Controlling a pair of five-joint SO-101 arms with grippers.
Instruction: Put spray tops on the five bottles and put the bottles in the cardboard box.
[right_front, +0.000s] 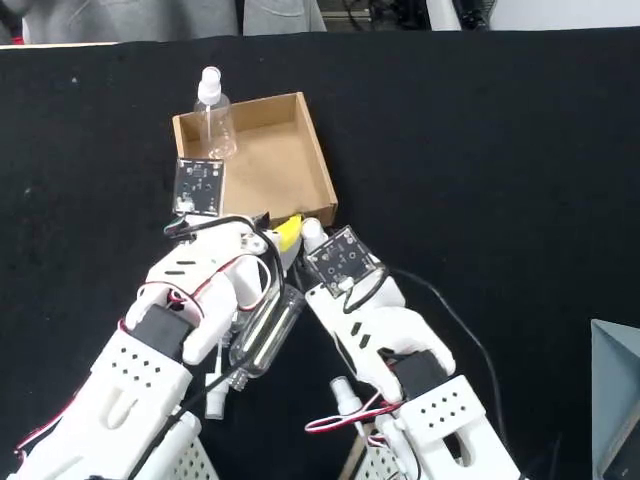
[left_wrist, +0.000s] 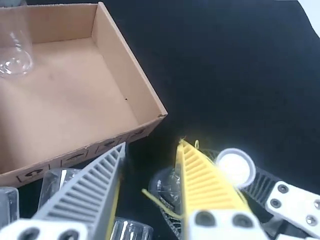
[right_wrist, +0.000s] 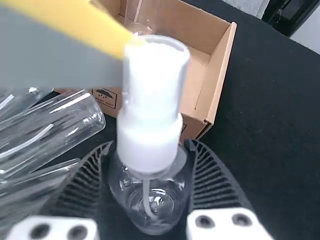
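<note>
A clear bottle (right_wrist: 150, 205) with a white spray top (right_wrist: 152, 110) on its neck is being held upright by the right tool (right_wrist: 150, 157). Its two black fingers are being pressed against the bottle from both sides. This bottle is being kept just outside the cardboard box (right_front: 318, 165), at the box corner nearest to the arms. The left tool (left_wrist: 151, 146) is being held partly open with nothing between its fingers, and its yellow finger (left_wrist: 200, 182) is being kept just beside the spray top, near the same corner. A second bottle (right_front: 214, 125) with its own top is being kept upright inside the box, in a far corner. Lying bottles (right_front: 265, 330) are being left on the black surface (right_front: 500, 150) outside the near wall of the box.
</note>
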